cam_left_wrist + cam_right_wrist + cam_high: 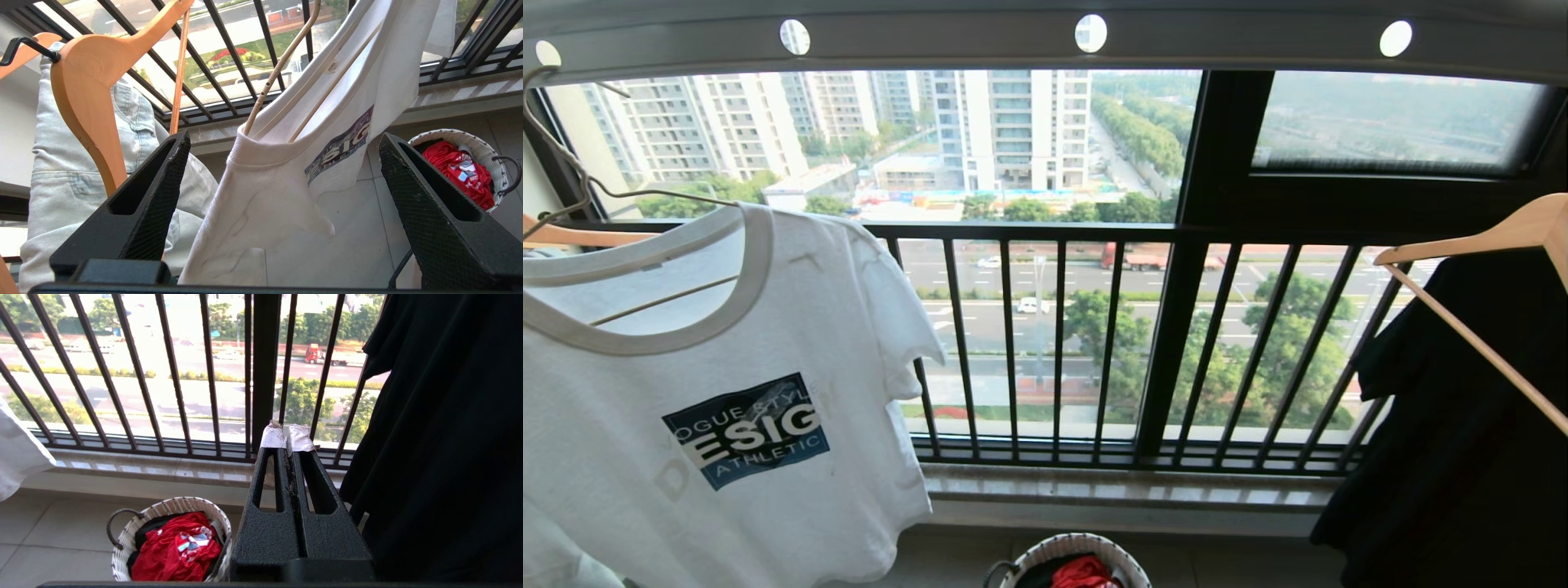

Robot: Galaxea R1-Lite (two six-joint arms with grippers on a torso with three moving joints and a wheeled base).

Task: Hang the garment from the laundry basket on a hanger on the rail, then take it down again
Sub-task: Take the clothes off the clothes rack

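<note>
The garment (719, 408), a white T-shirt with a dark blue chest print, hangs at the left on the thin cream hanger (574, 159). The hanger's hook reaches up to the leftmost hole of the rail (931, 37). In the left wrist view my left gripper (284, 136) is open wide, its fingers (161, 192) on either side of the shirt's collar and shoulder (261, 192) and pinching nothing. The hanger's arm (282, 61) runs into the neck opening. The laundry basket (1086, 543) stands on the floor below. My right gripper (287, 437) is shut and empty beside the basket (179, 504).
A wooden hanger (90, 81) with a pale denim piece (61, 171) hangs close to the left of the shirt. A black garment (1462, 408) on another wooden hanger (1494, 233) fills the right. The black window railing (1058, 343) stands behind. A red garment (175, 547) lies in the basket.
</note>
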